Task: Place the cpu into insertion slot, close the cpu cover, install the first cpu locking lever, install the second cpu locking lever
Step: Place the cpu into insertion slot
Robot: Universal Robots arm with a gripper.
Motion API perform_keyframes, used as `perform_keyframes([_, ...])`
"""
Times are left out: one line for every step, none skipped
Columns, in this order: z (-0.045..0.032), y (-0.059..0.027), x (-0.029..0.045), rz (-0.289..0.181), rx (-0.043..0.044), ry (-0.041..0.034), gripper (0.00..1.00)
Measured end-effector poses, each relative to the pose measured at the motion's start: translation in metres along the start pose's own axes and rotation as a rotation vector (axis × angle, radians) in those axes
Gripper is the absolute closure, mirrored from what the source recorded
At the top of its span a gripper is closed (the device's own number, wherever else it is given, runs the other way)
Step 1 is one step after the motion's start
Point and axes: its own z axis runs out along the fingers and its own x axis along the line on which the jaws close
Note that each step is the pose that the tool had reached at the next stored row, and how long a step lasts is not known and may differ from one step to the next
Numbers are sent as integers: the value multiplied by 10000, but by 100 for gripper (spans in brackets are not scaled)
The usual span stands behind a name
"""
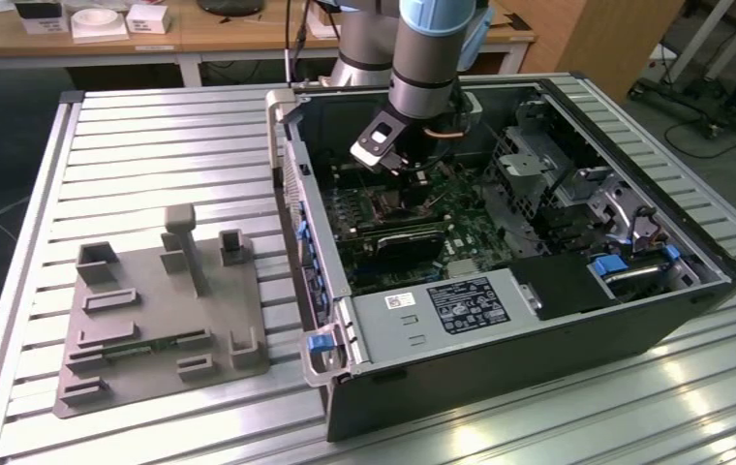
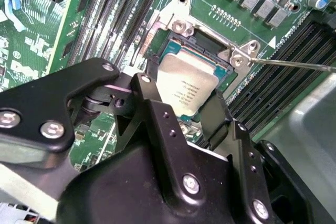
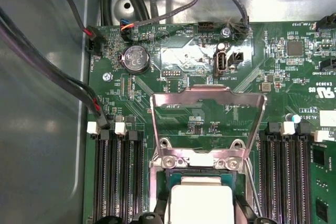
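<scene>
- Exterior view: the ribbed aluminium table carries a grey moulded fixture plate at the exterior view's left and an open black computer case at centre-right.
- The arm reaches down through the case's open side, with the gripper low over the green board and clear of the sheet-metal walls.
- Second wrist view: the matte black fingers of the gripper are pressed against two opposite edges of the cpu, a flat square with a brushed silver-grey top.
- The chip sits over the dark insertion slot, inside its bright rim. A thin steel lever juts out sideways, and long memory slots lie nearby.
- First wrist view: the cpu cover, a thin shiny frame, is swung back on its hinge, and green board shows through its window.
- The cpu lies just beyond the hinge, between ribbed memory slots on both flanks.
</scene>
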Motion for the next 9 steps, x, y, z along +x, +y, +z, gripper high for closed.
perform_keyframes([0,0,-1,1,0,-1,44])
perform_keyframes([-1,0,-1,3,0,-2,44])
perform_keyframes([-1,0,-2,4,1,-3,44])
perform_keyframes([-1,-1,-3,4,2,-4,44])
perform_keyframes([-2,-1,-3,4,3,-6,44])
perform_keyframes([-2,-2,-3,5,2,-6,45])
perform_keyframes([-1,-3,-3,9,1,-5,45])
perform_keyframes([-1,-3,-3,13,1,-6,45])
perform_keyframes([0,-3,-3,14,2,-6,45])
